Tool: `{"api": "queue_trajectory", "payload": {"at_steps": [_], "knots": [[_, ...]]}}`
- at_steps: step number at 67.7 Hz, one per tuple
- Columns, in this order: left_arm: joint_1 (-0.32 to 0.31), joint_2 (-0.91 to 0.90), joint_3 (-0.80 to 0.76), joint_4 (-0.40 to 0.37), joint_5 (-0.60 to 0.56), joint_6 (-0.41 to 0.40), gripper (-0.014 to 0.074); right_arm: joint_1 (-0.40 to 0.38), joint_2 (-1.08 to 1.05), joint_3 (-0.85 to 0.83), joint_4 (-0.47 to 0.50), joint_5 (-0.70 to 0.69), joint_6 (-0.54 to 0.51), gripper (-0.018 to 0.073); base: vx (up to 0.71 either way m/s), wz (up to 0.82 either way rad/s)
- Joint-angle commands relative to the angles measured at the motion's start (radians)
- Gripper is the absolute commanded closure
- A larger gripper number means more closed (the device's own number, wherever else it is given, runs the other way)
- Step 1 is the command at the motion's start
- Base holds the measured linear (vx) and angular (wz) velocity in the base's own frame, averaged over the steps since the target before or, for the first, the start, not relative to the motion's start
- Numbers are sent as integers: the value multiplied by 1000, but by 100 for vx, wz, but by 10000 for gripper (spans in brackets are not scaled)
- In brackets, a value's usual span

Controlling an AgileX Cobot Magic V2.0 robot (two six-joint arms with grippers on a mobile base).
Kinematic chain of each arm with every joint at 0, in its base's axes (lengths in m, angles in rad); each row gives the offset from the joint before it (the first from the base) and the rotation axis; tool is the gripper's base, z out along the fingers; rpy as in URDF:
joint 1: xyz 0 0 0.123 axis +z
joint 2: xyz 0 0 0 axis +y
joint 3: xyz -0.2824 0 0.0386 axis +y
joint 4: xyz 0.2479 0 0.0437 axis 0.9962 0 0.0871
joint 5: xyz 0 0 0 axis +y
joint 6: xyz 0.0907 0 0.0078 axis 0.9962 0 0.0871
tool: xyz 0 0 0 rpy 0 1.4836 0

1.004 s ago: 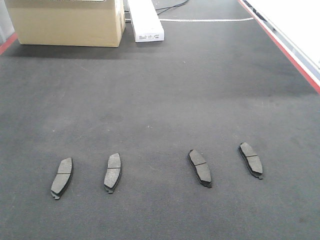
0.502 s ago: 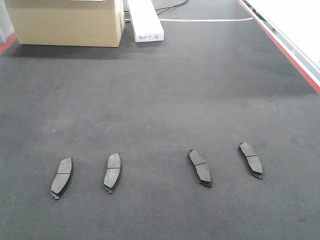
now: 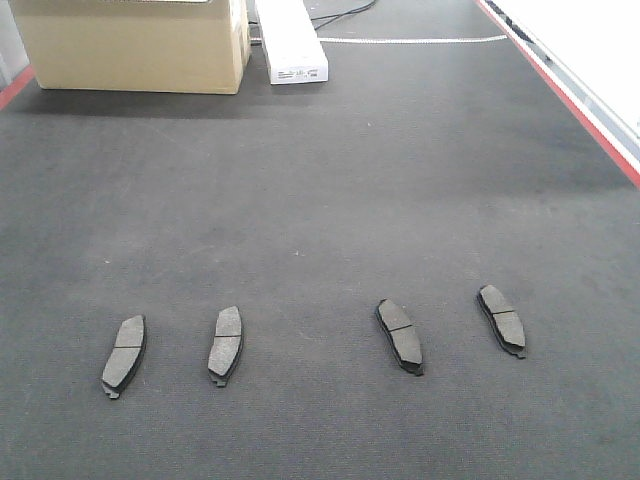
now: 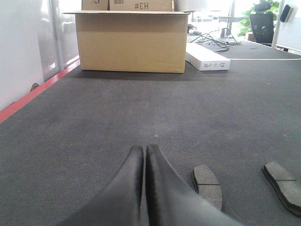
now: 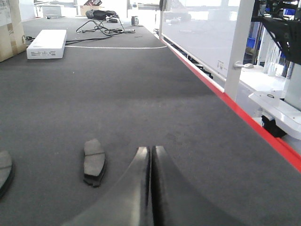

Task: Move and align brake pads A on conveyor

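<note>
Several brake pads A lie in a loose row across the near part of the conveyor [image 3: 330, 200]: a left pair [image 3: 125, 355] [image 3: 226, 343] and a right pair [image 3: 400, 335] [image 3: 501, 318], each pair leaning a different way. No gripper shows in the front view. In the left wrist view my left gripper [image 4: 144, 150] is shut and empty just above the belt, with one pad [image 4: 207, 183] close on its right and another [image 4: 282, 181] further right. My right gripper [image 5: 151, 149] is shut and empty too, a pad [image 5: 94, 162] lying to its left.
A cardboard box [image 3: 135, 45] and a long white carton [image 3: 292, 45] stand at the far end of the belt, with cables behind them. A red edge strip [image 3: 580, 105] runs along the right side, and another [image 4: 33, 94] along the left.
</note>
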Motion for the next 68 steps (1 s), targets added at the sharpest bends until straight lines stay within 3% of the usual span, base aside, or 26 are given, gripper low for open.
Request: {"api": "queue_trajectory", "payload": {"at_steps": [1, 68], "knots": [[0, -15, 17, -10, -68, 8, 602, -6, -34, 28, -8, -94, 7, 571, 0, 0], [0, -15, 17, -10, -65, 9, 602, -6, -32, 26, 0, -84, 2, 571, 0, 0]]}}
